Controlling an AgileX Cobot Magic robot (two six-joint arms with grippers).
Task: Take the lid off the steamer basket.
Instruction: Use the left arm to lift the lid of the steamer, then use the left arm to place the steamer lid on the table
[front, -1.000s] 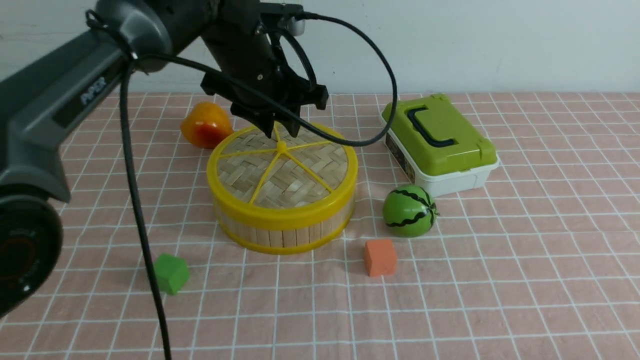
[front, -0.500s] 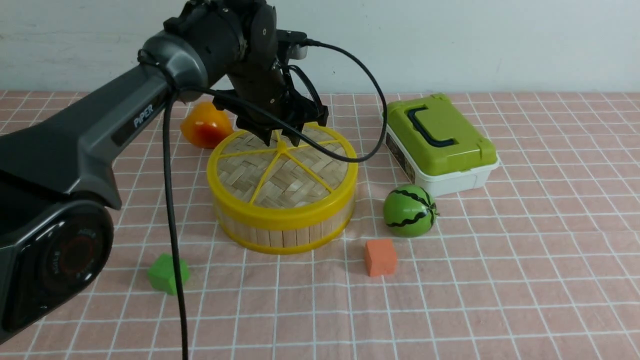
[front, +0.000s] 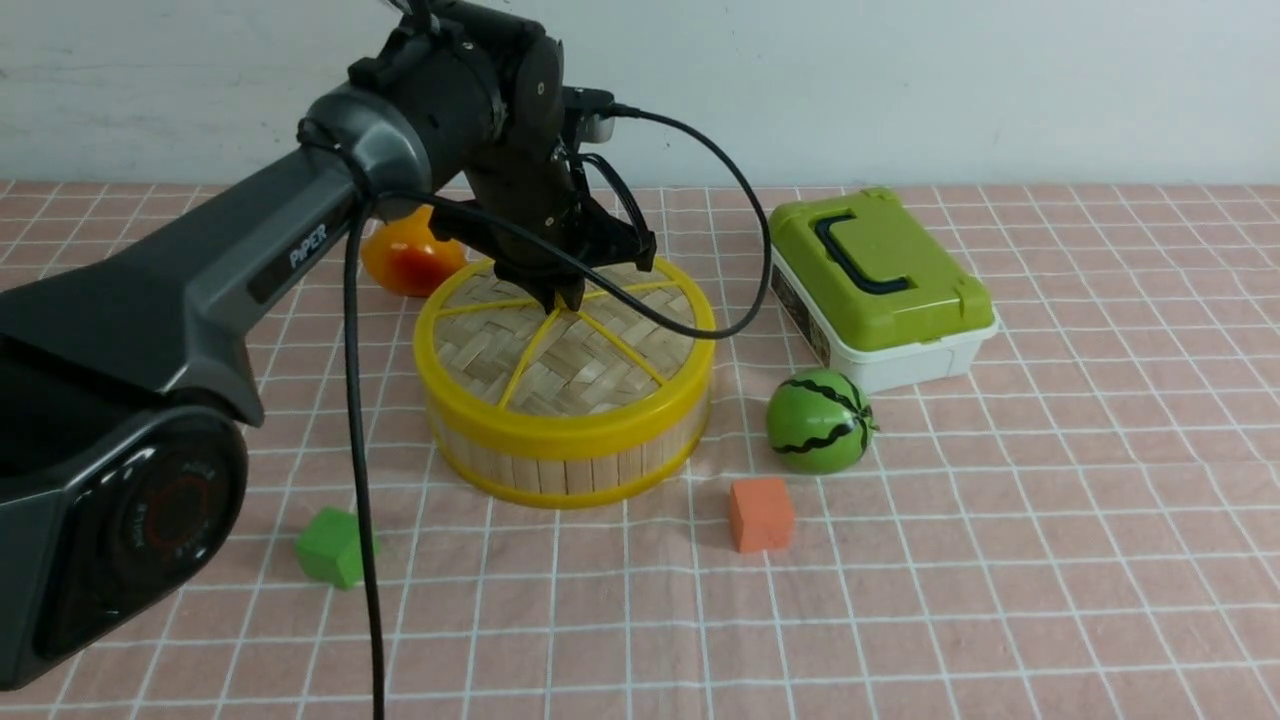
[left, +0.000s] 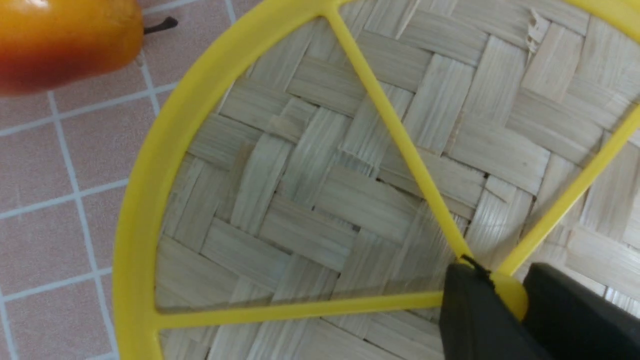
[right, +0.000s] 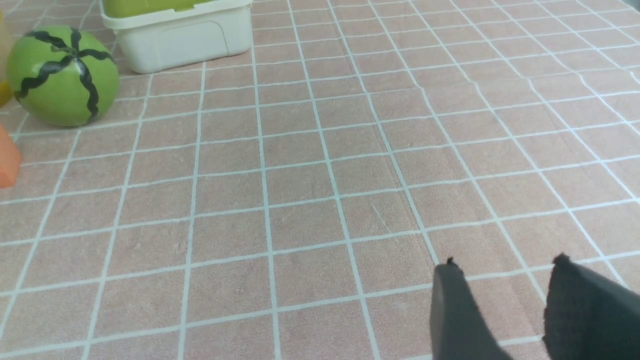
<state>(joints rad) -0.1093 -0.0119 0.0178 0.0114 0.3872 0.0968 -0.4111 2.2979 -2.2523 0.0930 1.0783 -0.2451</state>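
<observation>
We see the round lid of woven tan bamboo with yellow plastic rim, spokes and hub (front: 595, 385) sitting on the steamer basket, a round tub of light bamboo slats with yellow plastic rims (front: 567, 475), left of centre in the upper half of the front view. The basket's inside is hidden under the lid. Our black left end effector (front: 565, 303) is almost closed, its fingertips gripping the small yellow hub, which they mostly cover; in the left wrist view we make out a sliver of yellow between them.

Our grey and black left arm (front: 270, 240) is cut off at the left edge. It partly hides the glossy orange fruit (front: 408, 262) at upper left, and its thin black cable (front: 362, 480) crosses the lid and the green block (front: 330, 548) at lower left.

Right of the basket, the white box with a green lid and dark handle (front: 885, 290) and the round green ball with black stripes (front: 815, 425) stand on the pink tiled surface (front: 1000, 600), with the orange block (front: 762, 515) nearer us. In the right wrist view, our dark right end effector (right: 502, 262) is blurred and cut off, its fingers apart, holding nothing.
</observation>
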